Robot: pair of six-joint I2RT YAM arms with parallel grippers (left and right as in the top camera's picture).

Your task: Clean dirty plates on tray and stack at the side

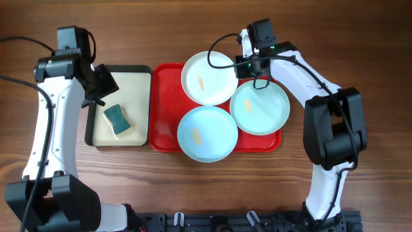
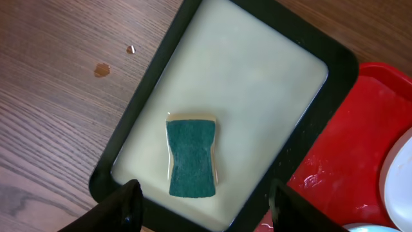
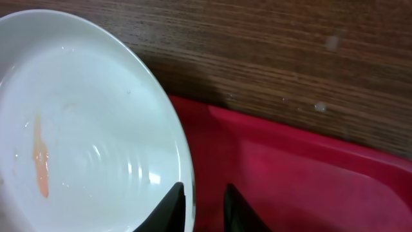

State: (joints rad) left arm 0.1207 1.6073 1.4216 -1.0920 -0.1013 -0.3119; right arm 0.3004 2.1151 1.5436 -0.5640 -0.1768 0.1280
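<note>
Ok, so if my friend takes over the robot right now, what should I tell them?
Grippers: the left gripper is open, its fingers spread wide above the sponge on the cream tray, and it holds nothing. The right gripper is nearly shut and closing, with one finger on each side of the white plate rim, not clamped.
Things: the white plate, the right pale blue plate and the front pale blue plate all sit on the red tray. Each has an orange smear.
Done: nothing wiped, nothing stacked.
Left: grab the sponge, wipe all three plates, then stack them at the side.
</note>
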